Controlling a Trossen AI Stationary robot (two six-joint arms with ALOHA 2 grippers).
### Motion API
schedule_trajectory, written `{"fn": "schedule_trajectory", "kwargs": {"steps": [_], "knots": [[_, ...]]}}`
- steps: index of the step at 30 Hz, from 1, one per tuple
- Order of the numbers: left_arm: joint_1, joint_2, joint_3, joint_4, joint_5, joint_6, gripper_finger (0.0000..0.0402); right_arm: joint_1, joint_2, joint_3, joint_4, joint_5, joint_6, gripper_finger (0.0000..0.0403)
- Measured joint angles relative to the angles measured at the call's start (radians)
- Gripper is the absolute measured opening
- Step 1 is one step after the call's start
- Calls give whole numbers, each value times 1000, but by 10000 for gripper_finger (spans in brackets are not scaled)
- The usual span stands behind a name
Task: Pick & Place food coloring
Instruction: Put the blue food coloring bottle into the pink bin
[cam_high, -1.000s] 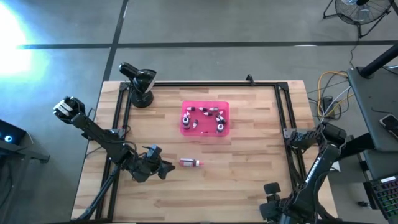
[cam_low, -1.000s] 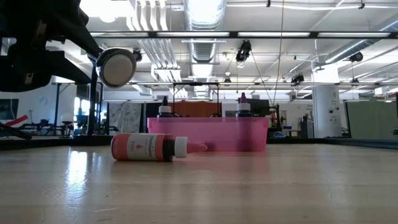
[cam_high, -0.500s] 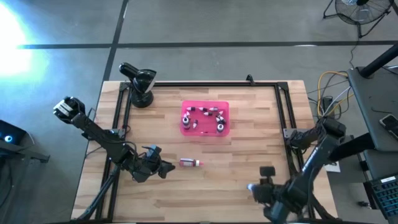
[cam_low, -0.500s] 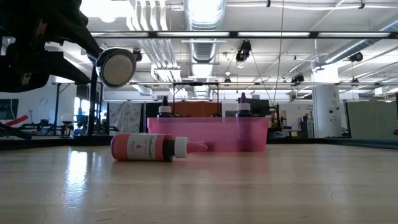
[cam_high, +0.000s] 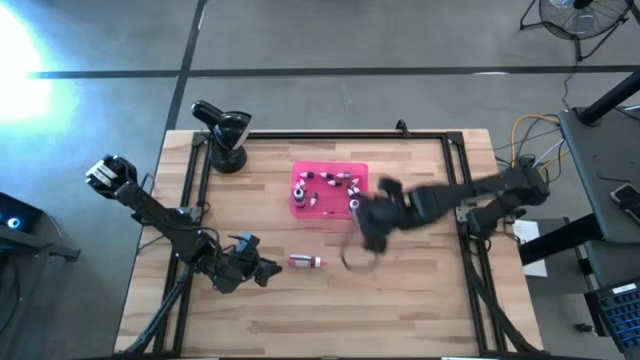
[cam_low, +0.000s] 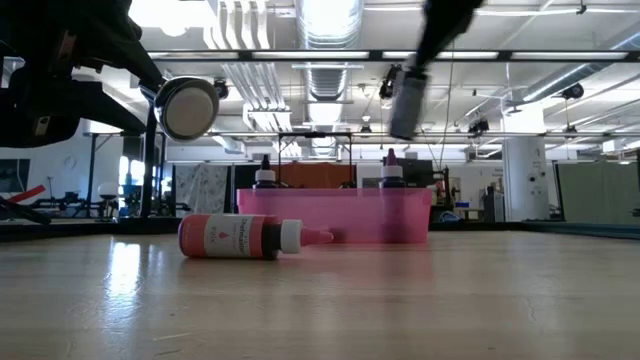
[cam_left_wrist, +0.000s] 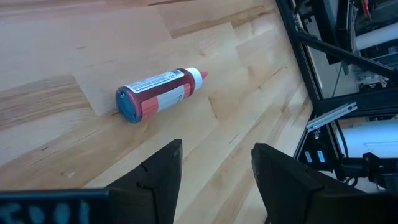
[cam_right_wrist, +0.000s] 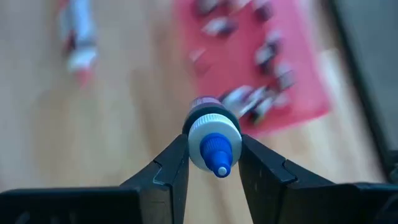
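Right gripper (cam_right_wrist: 214, 163) clamped on a blue-tipped bottle (cam_right_wrist: 214, 142), raised above bare wood just beside the pink tray's (cam_high: 300, 170) right front corner. Left gripper (cam_left_wrist: 214, 171) partly open and empty, low near the left front edge, facing a red bottle (cam_left_wrist: 158, 93) lying on its side. Open table all round; more bottles (cam_high: 328, 182) in the tray.

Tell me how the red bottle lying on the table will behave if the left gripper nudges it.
The red bottle lies on its side with a round body, so it would probably roll. It is small, so likely light. The open left gripper sits just short of it.
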Motion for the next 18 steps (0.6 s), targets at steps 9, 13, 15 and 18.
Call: {"fn": "schedule_trajectory", "kwargs": {"steps": [9,13,15,18], "knots": [[0,0,0,2,0,-2,170,-259,88,244,91,-49,-139,107],[0,0,0,-2,0,0,170,-341,216,346,26,-124,-168,107],[0,0,0,-2,0,0,170,-368,295,405,-23,-151,-191,107],[0,0,0,-2,0,0,170,-403,409,491,-105,-176,-220,107]]}}
